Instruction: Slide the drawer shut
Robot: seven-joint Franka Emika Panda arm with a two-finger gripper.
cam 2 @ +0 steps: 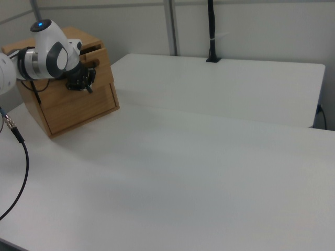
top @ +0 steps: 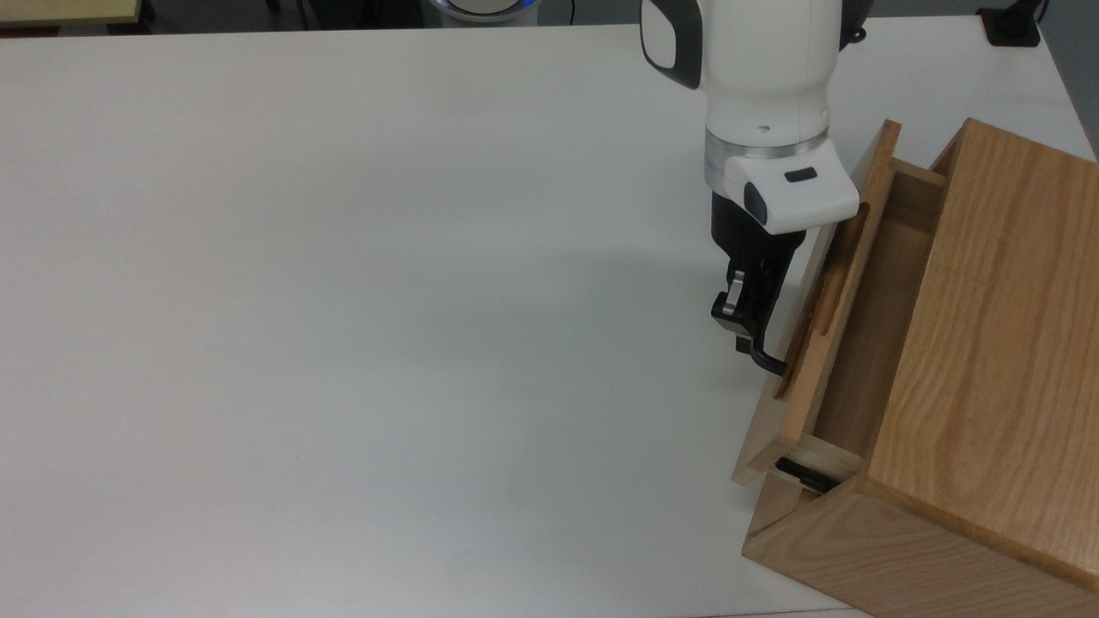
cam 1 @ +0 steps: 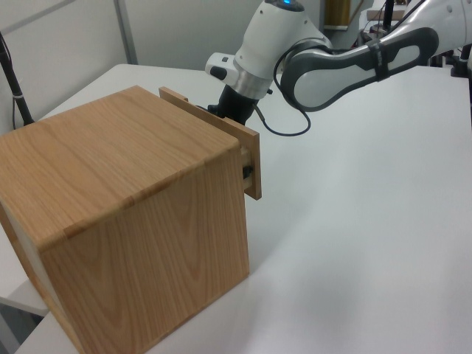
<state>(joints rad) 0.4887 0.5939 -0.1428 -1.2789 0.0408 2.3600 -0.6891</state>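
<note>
A: Gripper [top: 749, 322] position?

B: At the drawer [top: 837, 309] front, on its outer face. In the top view it hangs below the white wrist, fingertips down at the black handle [top: 770, 360], whose curved end sticks out just past the fingertips toward the bottom of the top view.

A: Fingers spread or pressed together?

B: Cannot tell. They overlap the handle bar in the top view, and the left view hides them behind the wrist and front panel.

A: Drawer itself?

B: To the top view's right of the gripper, touching or nearly touching it. It is partly out of the cabinet [top: 987, 360]; a narrow strip of its inside shows between front panel and cabinet top. A short length of black rail [top: 803, 475] shows at the near side. In the left view the front panel [cam 1: 221, 136] stands just off the cabinet [cam 1: 125, 221] face, with the gripper [cam 1: 234, 110] behind it.

A: Surroundings?

B: White table [top: 343, 300]. In the right view the arm [cam 2: 49, 55] is in front of the cabinet, gripper [cam 2: 81, 79] at the upper drawer front.
</note>
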